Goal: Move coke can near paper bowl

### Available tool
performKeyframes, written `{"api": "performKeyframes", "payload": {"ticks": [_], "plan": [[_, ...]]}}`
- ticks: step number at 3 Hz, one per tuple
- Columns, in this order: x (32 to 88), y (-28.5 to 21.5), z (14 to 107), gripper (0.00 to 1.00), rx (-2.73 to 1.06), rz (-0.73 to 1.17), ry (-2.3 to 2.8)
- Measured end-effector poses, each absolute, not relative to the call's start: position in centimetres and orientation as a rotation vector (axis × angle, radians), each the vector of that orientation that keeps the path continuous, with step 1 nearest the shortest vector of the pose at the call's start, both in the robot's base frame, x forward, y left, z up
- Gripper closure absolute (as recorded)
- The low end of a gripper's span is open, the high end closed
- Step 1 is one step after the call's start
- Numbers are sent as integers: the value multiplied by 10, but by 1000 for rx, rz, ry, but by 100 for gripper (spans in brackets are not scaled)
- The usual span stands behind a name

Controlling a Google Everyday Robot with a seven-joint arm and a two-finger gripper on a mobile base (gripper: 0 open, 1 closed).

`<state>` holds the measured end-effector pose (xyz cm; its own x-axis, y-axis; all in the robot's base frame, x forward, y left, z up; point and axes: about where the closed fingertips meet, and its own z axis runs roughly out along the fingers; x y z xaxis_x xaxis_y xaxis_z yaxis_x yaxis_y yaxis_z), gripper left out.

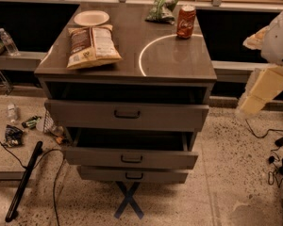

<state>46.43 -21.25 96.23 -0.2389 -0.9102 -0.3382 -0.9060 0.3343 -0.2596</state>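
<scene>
The coke can (186,21) stands upright at the back right of the grey cabinet top (170,60), just beyond a white ring mark. The paper bowl (91,18) sits at the back left of the same top, well apart from the can. White and cream parts of my arm (266,86) show at the right edge, to the right of the cabinet. The gripper itself is in view.
A brown-and-white chip bag (92,45) lies in front of the bowl. A green bag (162,6) lies just left of the can. The top two drawers (127,113) stand partly open. Bottles, litter and cables lie on the floor at left and right.
</scene>
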Motion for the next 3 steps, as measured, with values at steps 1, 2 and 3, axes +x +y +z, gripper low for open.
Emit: {"api": "performKeyframes", "payload": {"ticks": [1, 2, 3], "plan": [[512, -222, 936, 0, -1383, 125, 2131], [588, -237, 916, 0, -1091, 280, 1971], [648, -248, 925, 0, -902, 299, 1832]]}}
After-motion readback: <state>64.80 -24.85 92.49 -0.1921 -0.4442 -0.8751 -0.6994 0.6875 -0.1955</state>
